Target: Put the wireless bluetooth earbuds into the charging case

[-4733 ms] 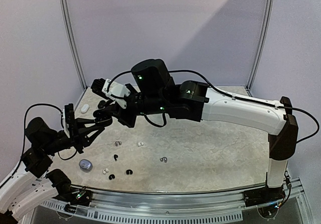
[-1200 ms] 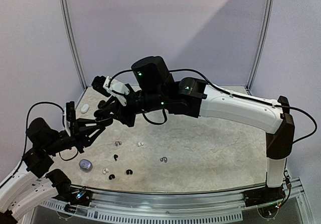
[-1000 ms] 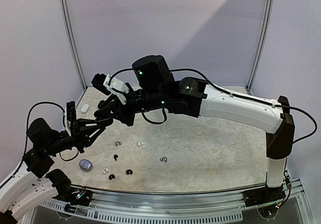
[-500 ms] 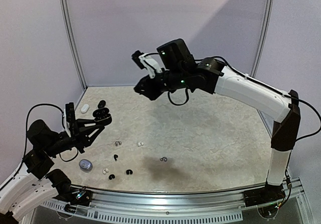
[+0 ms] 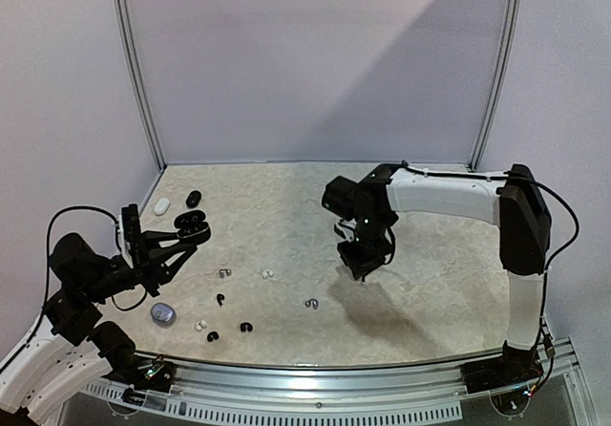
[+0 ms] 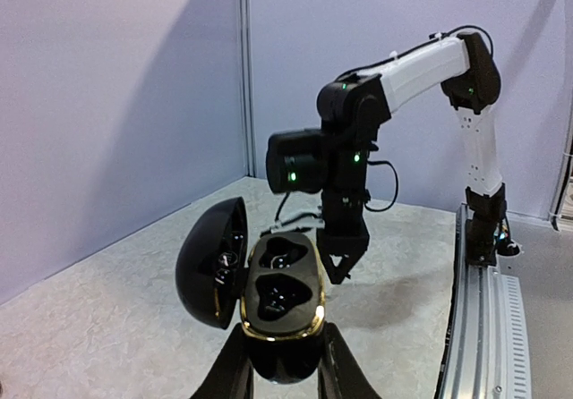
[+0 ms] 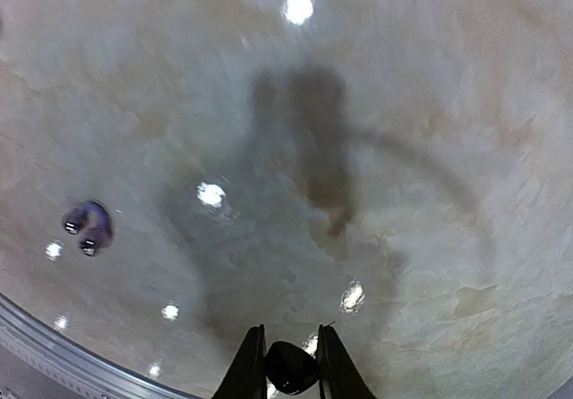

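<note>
Right of the open charging case (image 5: 191, 223), and well apart from it, the right gripper (image 5: 363, 269) hangs low over the table (image 5: 449, 292), pointing down. A second ago it was crowded right against that case, and half a second ago it was raised high behind it. It has left the case and swung down on the far side of the loose buds. The left gripper (image 5: 183, 234) has not stirred and holds the case up off the table, lid open. A white bud (image 5: 266, 274) and a silvery bud (image 5: 310, 303) lie on the table between the case and the right gripper, with a few more on the case's near side. By my judgement, most of the work is still to do.

From the left wrist, the case sits clenched at its lower end between the left fingers, its glossy black lid (image 6: 213, 263) swung open to the left. A gold rim edges the tray and its two dark wells. The upper well shows a gleam, but I cannot tell whether a bud sits in it. The right gripper hangs beyond the case.

From the right wrist, the case is out of sight. The fingers are pinched on a small, rounded, glossy black earbud (image 7: 288, 367), so that one has not gone into the case. On the table lies a purplish-grey bud with two shiny tips, probably the silvery bud.
</note>
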`<action>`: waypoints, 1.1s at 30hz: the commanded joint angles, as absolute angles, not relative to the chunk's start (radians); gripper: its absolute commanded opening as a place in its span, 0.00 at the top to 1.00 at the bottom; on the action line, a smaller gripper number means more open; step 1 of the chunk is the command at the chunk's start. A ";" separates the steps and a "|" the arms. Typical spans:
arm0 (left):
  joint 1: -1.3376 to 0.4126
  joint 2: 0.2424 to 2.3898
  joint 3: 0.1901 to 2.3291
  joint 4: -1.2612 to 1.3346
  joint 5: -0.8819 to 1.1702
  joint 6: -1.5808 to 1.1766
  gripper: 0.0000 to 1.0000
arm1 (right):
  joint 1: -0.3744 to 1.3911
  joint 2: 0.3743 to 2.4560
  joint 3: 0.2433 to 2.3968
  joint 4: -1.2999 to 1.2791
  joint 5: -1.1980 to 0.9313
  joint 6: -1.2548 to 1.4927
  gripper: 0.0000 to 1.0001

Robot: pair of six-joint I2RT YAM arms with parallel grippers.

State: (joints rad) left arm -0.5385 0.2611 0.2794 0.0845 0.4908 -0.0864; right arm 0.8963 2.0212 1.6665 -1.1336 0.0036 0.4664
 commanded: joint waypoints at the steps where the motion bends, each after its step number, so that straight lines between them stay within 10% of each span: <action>1: -0.515 0.243 0.267 0.069 0.535 -0.065 1.00 | 0.900 2.050 1.550 -1.145 -0.079 0.523 0.93; 21: -0.495 0.198 0.267 0.060 0.543 -0.066 1.00 | 0.904 2.075 1.416 -1.088 -0.052 0.540 0.58; 33: -0.495 0.200 0.266 0.061 0.541 -0.066 1.00 | 0.899 2.091 1.454 -1.113 0.032 0.507 0.54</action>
